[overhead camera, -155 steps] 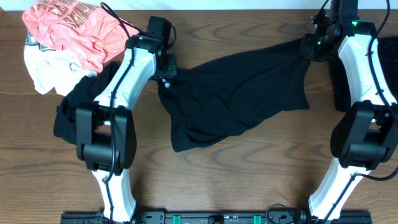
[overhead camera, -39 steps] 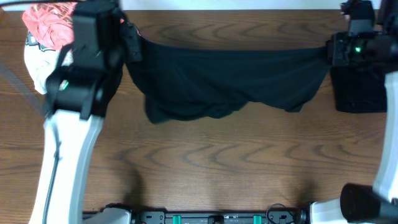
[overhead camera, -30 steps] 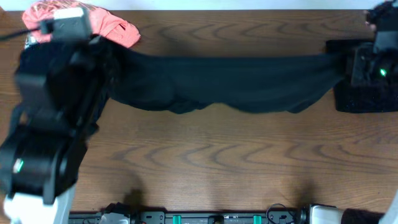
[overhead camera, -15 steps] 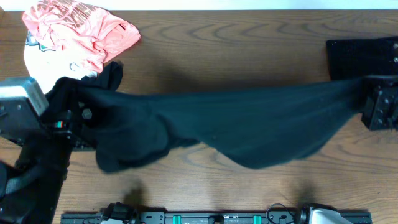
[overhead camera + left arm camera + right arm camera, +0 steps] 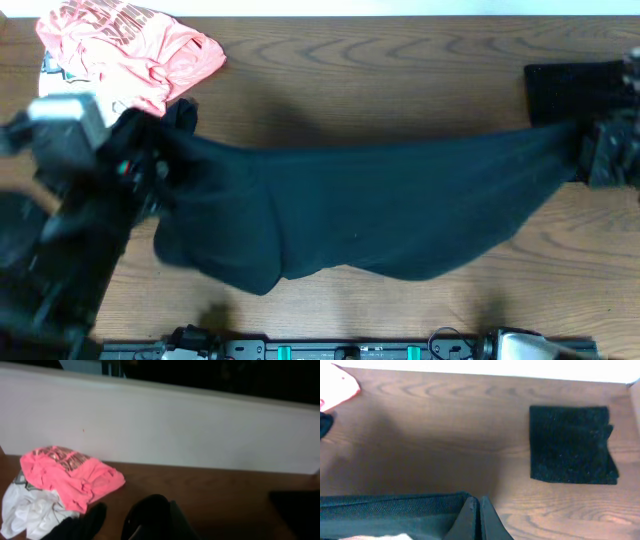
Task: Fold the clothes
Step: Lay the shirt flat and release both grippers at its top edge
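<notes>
The black garment (image 5: 380, 215) spans the tabletop (image 5: 400, 70), taut along its far edge and sagging along the near one. Its left end is pinched in the closed left hand (image 5: 148, 172) (badly blurred from overhead), and its right end in the closed right hand (image 5: 476, 512). Beyond its right end lies a folded black garment (image 5: 570, 445). Beyond its left end lie the coral-pink tee (image 5: 70, 472) and a white garment (image 5: 30, 512), touching each other.

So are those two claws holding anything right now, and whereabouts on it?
Yes: both hold one black garment, stretched between them. The left claw pinches one end, the right claw the opposite end.
</notes>
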Controlling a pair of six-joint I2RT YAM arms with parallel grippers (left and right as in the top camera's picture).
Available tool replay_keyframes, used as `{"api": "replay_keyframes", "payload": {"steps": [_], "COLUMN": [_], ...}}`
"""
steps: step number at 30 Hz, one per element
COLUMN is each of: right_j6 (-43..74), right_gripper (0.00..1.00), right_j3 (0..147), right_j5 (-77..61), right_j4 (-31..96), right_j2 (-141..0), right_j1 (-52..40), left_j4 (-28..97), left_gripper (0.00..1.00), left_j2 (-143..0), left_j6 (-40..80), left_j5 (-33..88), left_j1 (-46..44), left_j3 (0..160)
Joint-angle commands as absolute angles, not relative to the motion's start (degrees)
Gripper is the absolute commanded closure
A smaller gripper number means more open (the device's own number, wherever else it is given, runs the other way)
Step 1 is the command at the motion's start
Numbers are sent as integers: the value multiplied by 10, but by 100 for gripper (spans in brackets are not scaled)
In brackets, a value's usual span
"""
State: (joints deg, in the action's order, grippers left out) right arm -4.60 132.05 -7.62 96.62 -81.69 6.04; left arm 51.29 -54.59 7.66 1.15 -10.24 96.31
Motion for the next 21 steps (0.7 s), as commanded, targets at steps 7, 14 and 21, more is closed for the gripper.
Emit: {"api": "replay_keyframes", "payload": {"steps": [7,14,21], "right_j6": [-39,-39,-39], "right_gripper": [99,99,99], "right_j3": [1324,1324,1324], "right_j5": [-58,-58,-59], "right_j4": [936,877,781], "right_j2": [-958,-1058,-1170], "right_j1": [60,60,60], "left_j4": [473,390,281], "left_gripper": [94,94,94], "left_j2": [-712,-846,-989], "left_j6": [75,75,75], "left_j5": [9,9,9], "left_j1": [-101,-101,-101], "left_j3": [971,971,971]}}
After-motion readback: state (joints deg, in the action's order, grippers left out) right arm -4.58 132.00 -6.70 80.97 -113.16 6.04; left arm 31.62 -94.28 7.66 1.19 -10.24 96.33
